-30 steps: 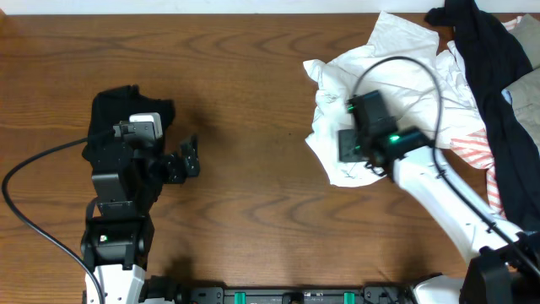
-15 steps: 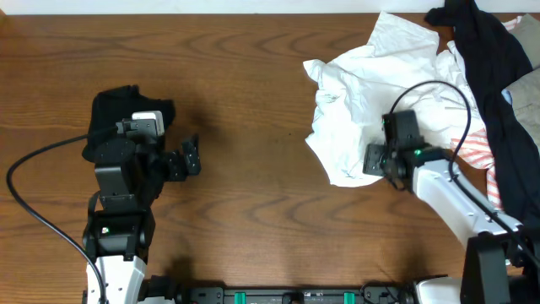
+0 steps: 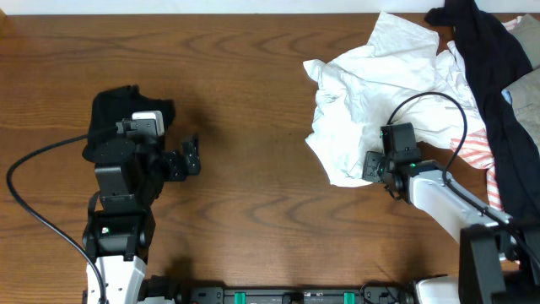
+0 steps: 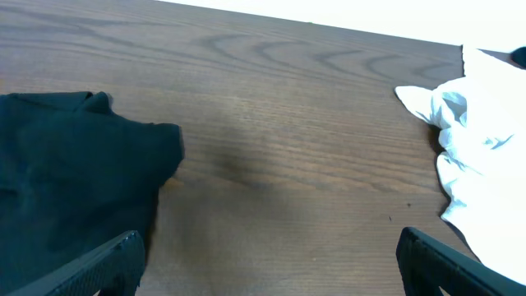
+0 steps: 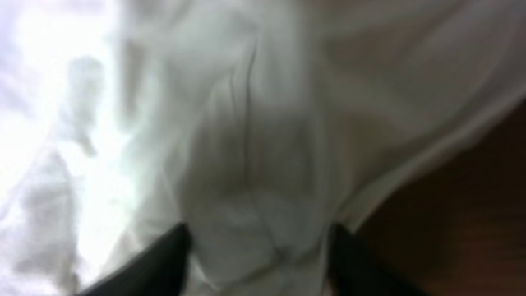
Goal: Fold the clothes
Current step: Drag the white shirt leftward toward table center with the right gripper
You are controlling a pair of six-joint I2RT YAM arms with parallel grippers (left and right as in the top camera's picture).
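White shirt (image 3: 371, 84): crumpled, unfolded, between right gripper (image 5: 259, 247) fingers; grasp unconfirmed. Left gripper (image 4: 267, 247) released, empty. Pile (image 3: 494, 101) beyond: unfolded.

Crumpled white shirt (image 3: 363, 89) right of centre, long black garment (image 3: 489, 84) beside, black bundle (image 3: 105, 108) far left

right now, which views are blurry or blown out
right wrist: out of focus all over, with the white shirt washed to glare at the upper left; left wrist: sharp, though the shirt is overexposed at the right edge; overhead: sharp and evenly lit, with folds in the shirt readable
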